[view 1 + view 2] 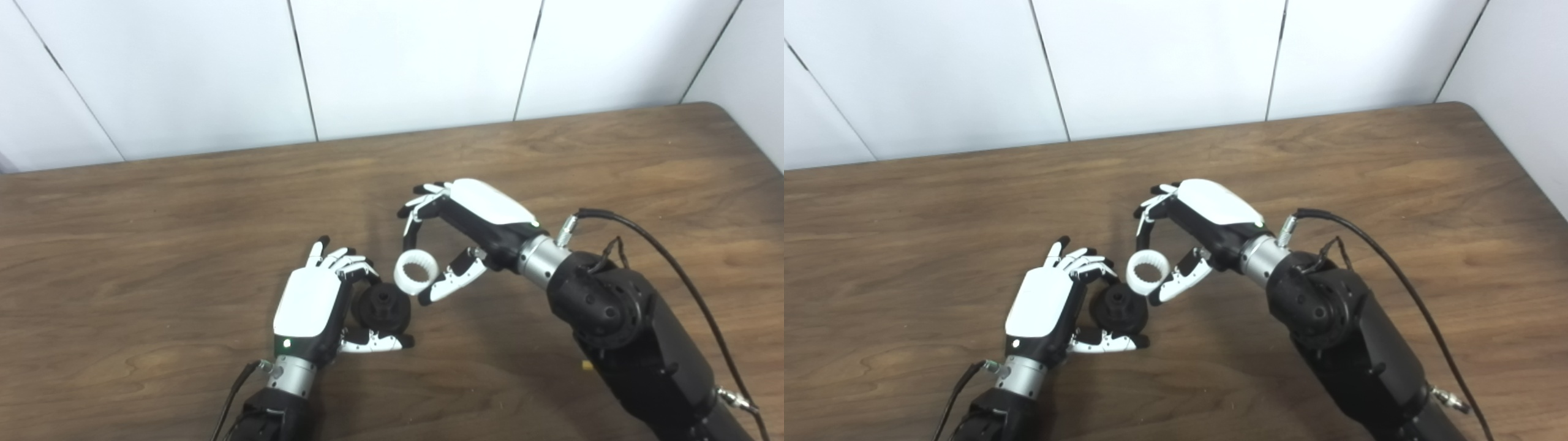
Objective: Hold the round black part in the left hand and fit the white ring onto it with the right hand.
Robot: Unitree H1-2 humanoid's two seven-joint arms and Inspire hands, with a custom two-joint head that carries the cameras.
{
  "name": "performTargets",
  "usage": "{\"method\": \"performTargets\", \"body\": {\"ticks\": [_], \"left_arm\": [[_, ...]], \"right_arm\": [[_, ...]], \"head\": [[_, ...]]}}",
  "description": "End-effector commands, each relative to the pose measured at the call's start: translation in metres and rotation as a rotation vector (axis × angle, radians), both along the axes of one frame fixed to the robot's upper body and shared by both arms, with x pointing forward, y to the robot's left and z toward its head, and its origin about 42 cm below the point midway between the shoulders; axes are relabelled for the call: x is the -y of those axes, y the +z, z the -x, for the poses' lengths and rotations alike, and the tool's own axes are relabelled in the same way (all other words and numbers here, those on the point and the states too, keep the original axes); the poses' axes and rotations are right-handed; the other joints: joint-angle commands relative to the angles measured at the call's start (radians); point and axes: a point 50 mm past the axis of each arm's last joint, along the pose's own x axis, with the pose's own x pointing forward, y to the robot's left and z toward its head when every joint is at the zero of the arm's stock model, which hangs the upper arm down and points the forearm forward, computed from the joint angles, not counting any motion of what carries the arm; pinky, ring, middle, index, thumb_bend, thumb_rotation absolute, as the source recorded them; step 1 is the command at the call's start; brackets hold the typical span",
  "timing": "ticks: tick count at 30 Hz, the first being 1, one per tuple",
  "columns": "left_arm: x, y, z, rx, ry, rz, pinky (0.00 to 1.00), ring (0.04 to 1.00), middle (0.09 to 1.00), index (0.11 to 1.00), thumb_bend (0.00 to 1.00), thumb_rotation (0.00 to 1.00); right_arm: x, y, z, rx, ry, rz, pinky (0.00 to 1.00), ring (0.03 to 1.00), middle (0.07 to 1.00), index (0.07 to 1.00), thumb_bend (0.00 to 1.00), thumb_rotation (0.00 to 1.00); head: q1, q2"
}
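Observation:
My left hand (pixel 318 303) is shut on the round black part (pixel 383 308), which has a raised hub facing up and to the right. Fingers curl over its far side and the thumb lies under its near edge. My right hand (pixel 471 226) is shut on the white ring (pixel 416 272), a toothed ring pinched between thumb and fingers. The ring hangs just above and to the right of the black part, close to its rim; whether they touch I cannot tell. The right eye view shows the same ring (pixel 1148 270) and black part (pixel 1118 307).
The brown wooden table (pixel 184 214) spreads all around the hands. A white panelled wall (pixel 398 67) rises behind its far edge. A black cable (pixel 667 257) loops off the right forearm.

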Motion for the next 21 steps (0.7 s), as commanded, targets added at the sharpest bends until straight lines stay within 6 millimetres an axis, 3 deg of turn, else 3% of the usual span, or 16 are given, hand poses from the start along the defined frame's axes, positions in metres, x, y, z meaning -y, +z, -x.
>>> {"method": "performTargets", "body": {"ticks": [1,12,21], "left_arm": [[0.0056,-0.0227,0.0115,-0.069,0.005,-0.010,1.00,0.850,0.746,0.482,0.52,0.06],[0.0124,-0.0204,0.0103,-0.070,0.005,-0.001,1.00,0.853,0.747,0.483,0.52,0.06],[0.0146,-0.0181,0.0092,-0.061,0.004,0.006,1.00,0.854,0.747,0.483,0.52,0.06]], "right_arm": [[-0.0070,0.0149,-0.0047,0.075,0.020,-0.017,1.00,0.963,0.821,0.482,0.52,0.13],[-0.0160,0.0072,-0.0075,0.049,0.034,-0.018,1.00,0.960,0.822,0.483,0.52,0.13],[-0.0147,0.0068,-0.0083,0.044,0.041,0.002,1.00,0.961,0.821,0.483,0.52,0.13]], "head": [[0.005,0.002],[0.079,0.025],[0.080,0.050]]}}
